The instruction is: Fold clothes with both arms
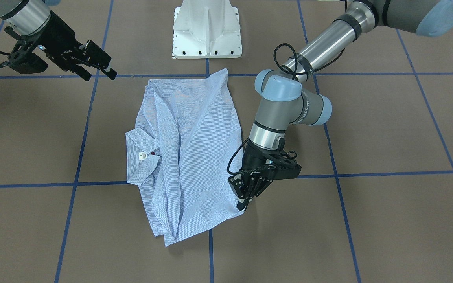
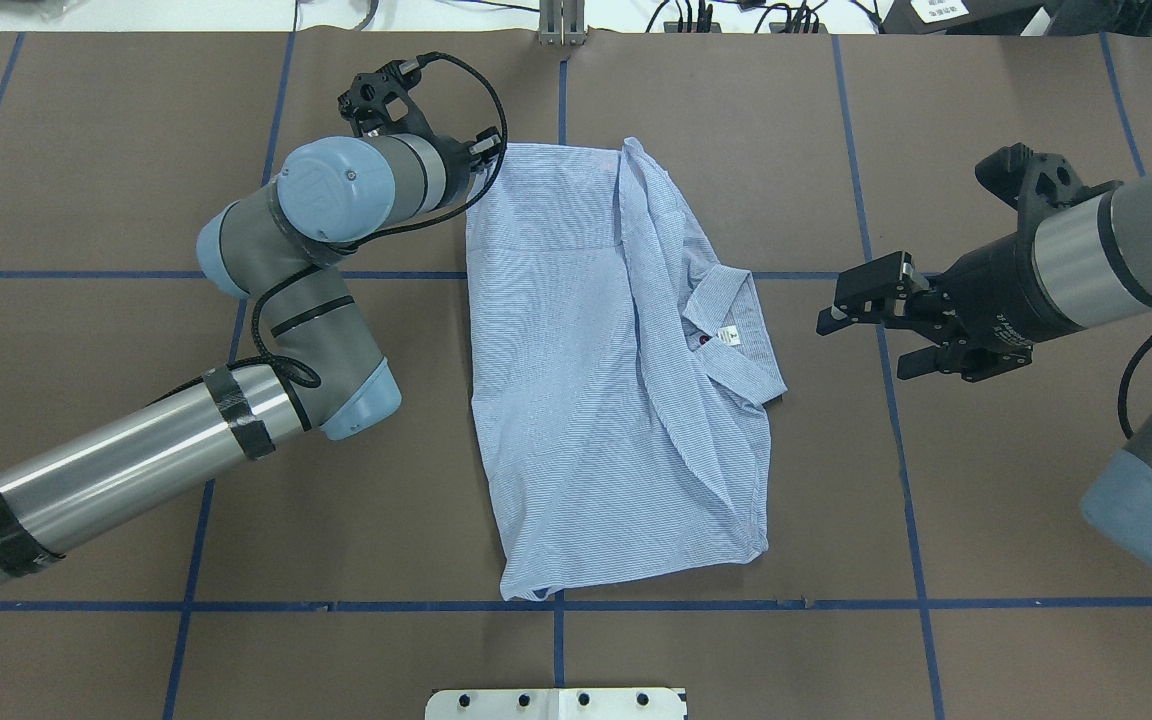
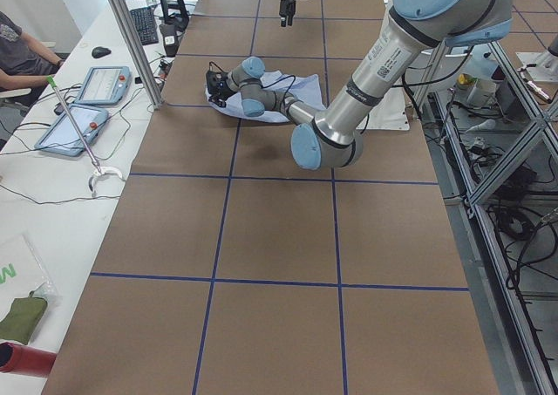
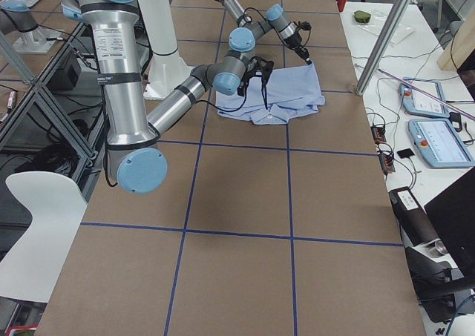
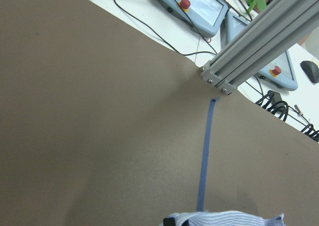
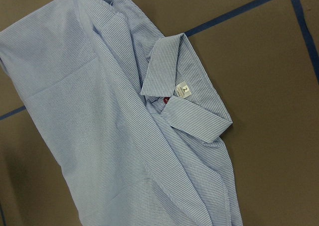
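**Left tool pinches a shirt corner, right tool hangs wide beside the collar**

The light blue, finely white-striped button-up shirt [image 2: 586, 380] lies partly folded near the middle of the brown table [image 2: 86, 150], across the blue tape lines [image 2: 696, 605] that mark it into squares. Its turned-out collar [image 2: 741, 340] points toward the robot's right, showing the small white neck label [image 6: 184, 90] and a dark red button [image 6: 164, 100] just beside it. A long fold ridge runs along the body of the shirt, which lies mostly flat.

The left black two-finger tool [image 1: 246, 202] is at the shirt's far corner on the robot's left side. Its fingers are drawn narrow and meet on the cloth's edge. The left wrist view shows a strip of striped fabric at the bottom of its frame.

The right black two-finger tool [image 2: 861, 345] hangs above bare table near the collar side, apart from the shirt. Its fingers [image 2: 871, 288] are spread wide and hold nothing. The right wrist view looks down on the collar and label.

The white metal pedestal base [image 1: 207, 29] stands on the robot's side of the table, near the shirt's closest edge.
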You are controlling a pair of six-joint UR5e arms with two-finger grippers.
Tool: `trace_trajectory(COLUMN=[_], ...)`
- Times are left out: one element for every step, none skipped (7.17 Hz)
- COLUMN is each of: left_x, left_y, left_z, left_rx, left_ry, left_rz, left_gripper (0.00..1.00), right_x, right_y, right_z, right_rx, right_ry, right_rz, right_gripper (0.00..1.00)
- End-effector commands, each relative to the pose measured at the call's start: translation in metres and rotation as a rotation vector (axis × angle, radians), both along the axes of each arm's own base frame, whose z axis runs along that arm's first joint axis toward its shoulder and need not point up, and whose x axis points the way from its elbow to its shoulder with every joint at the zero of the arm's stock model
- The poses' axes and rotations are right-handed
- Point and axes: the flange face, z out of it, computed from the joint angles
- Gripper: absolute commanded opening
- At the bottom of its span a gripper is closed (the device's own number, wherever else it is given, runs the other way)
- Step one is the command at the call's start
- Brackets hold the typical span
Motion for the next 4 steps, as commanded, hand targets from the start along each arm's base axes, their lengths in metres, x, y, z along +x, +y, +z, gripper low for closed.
trace_trajectory(left_x=[0.004,0.004,0.004,0.002], left_y=[-0.009,-0.009,-0.01,-0.011], left_z=[-0.001,-0.001,0.001,0.0], left_rx=[0.004,0.004,0.003,0.006], left_ry=[-0.003,-0.004,-0.007,-0.008], left_rz=[-0.012,-0.013,-0.019,-0.025], left_gripper=[0.0,0.19,0.99,1.0], right_x=[-0.001,-0.003,-0.01,-0.024], right_y=[-0.001,-0.004,-0.013,-0.023], right_z=[0.0,-0.004,-0.009,-0.012], right_rx=[0.004,0.024,0.038,0.039], right_ry=[0.004,0.008,0.012,0.014], right_rz=[0.009,0.032,0.054,0.049], right_gripper=[1.0,1.0,1.0,1.0])
